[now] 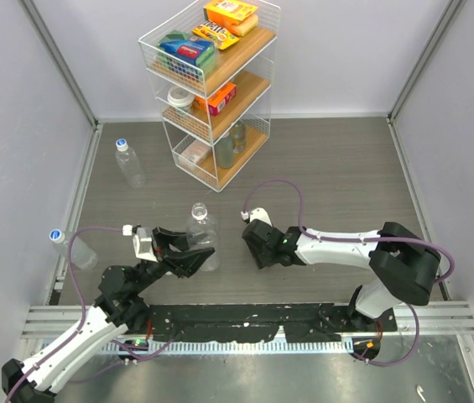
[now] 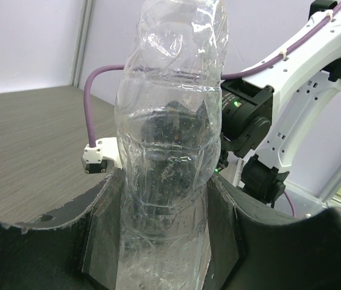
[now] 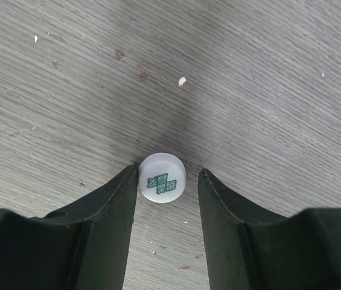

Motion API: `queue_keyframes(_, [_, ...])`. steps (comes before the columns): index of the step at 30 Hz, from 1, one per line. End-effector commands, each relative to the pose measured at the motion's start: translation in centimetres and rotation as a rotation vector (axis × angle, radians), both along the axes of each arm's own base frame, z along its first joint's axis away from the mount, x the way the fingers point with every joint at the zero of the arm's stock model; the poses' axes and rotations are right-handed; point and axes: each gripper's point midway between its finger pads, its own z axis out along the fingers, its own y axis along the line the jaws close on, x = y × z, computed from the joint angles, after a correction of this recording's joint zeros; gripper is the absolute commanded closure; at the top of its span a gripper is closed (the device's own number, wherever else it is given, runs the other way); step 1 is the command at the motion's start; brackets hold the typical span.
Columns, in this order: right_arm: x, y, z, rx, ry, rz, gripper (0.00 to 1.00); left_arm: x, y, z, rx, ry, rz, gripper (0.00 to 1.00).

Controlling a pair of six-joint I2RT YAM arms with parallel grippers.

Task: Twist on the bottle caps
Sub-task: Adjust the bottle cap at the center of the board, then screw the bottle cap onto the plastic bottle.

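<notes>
grasp of small round white plastic cap (image 3: 162, 185), flat on grey table (image 3: 248, 90) between part-open right gripper (image 3: 168, 171) jaws, one touching, other just clear: centre, squeeze evenly, lift level toward upright clear ribbed plastic bottle (image 2: 167, 151) clamped in left gripper (image 2: 161, 199).

White cap (image 3: 162, 185) w/ green print on table (image 3: 248, 90), btwn right gripper (image 3: 168, 171) fingers (image 3: 107, 232); one touching, other apart.

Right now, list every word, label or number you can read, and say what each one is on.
Nothing can be read for certain.
Cap: green print in two rows, too blurred to read.
Boxes on the wire rack: print too small to read.
Bottle: no label or text shows.
</notes>
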Motion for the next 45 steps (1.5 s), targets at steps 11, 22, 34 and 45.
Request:
queue_keyframes(11, [0.1,1.0,0.7,0.038,0.007,-0.036,0.64,0.4,0.0,-2.8,0.021,0.03,0.014,0.9])
queue_keyframes(22, [-1.1,2.2,8.3,0.206,-0.021,0.073,0.8,0.1,-0.2,-0.8,0.044,0.024,-0.006,0.84])
queue_keyframes(34, [-5.3,0.6,25.6,0.469,-0.17,0.387,0.85,-1.5,-3.5,-3.1,0.318,-0.173,-0.206,0.91])
queue_keyframes(45, [-9.7,2.3,31.3,0.599,-0.109,0.68,0.88,-3.7,-5.2,-2.3,0.362,-0.249,-0.409,0.92])
